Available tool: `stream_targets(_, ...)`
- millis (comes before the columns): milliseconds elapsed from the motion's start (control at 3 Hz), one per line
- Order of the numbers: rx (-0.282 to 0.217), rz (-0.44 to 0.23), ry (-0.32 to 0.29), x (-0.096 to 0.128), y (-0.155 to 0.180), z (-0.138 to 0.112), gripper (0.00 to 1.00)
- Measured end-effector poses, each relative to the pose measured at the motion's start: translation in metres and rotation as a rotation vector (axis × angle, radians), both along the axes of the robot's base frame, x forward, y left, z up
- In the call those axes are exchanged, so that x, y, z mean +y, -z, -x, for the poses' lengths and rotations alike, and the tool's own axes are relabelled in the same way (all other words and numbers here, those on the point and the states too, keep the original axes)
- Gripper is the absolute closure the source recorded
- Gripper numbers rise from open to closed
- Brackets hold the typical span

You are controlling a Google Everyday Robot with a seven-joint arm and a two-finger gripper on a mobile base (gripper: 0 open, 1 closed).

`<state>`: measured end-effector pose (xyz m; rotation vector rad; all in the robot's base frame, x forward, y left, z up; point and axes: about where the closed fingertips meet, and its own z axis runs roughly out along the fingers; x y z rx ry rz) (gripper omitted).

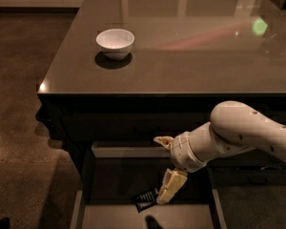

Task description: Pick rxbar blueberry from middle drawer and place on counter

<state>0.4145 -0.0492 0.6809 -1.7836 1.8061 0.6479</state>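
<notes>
The middle drawer (119,178) stands pulled open below the counter (190,61). The rxbar blueberry (145,200), a small dark wrapper with white print, lies flat on the drawer's dark floor near the middle. My gripper (159,170) reaches into the drawer from the right, open, with one pale finger (163,140) near the drawer's white back panel and the other finger (169,187) pointing down, its tip right beside the bar's right end. It holds nothing.
A white bowl (115,42) sits on the counter's left part. My white arm (238,132) crosses in front of the cabinet at the right. Pale drawer rails (77,209) border the drawer. Brown floor lies to the left.
</notes>
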Motion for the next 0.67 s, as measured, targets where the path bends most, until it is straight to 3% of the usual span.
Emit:
stream_targets(333, 0.016, -0.034, -0.009, 0.005, 0.017, -0.002, 0.0)
stream_targets(667, -0.001, -0.1, 0.001, 0.006, 0.063, -0.009, 0.0)
